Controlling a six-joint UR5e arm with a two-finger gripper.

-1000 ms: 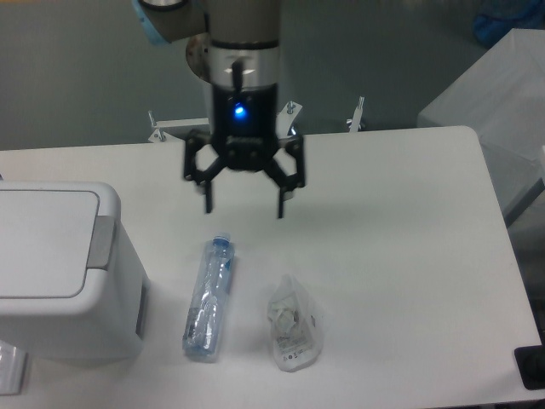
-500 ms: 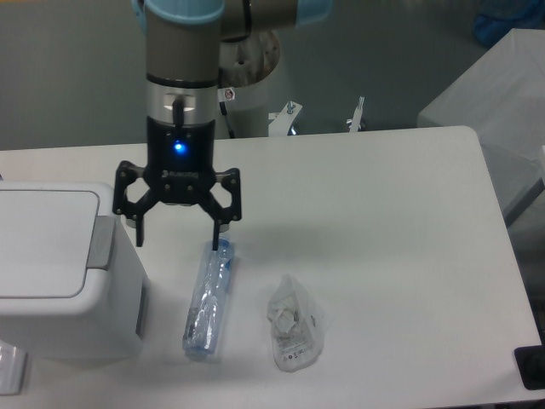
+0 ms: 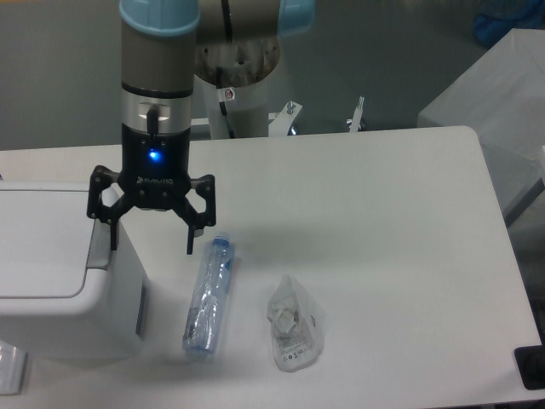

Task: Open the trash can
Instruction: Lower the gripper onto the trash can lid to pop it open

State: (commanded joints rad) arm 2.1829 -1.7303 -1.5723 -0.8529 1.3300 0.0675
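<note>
The trash can (image 3: 60,273) sits at the lower left of the frame on the table (image 3: 383,221), lid still flat and closed. Over the last second the gripper (image 3: 152,237), jaws spread wide and holding nothing, has swung from frame centre leftward to the bin's right edge. One finger now hangs over the grey push tab (image 3: 100,245), so pressing it looks next.
</note>
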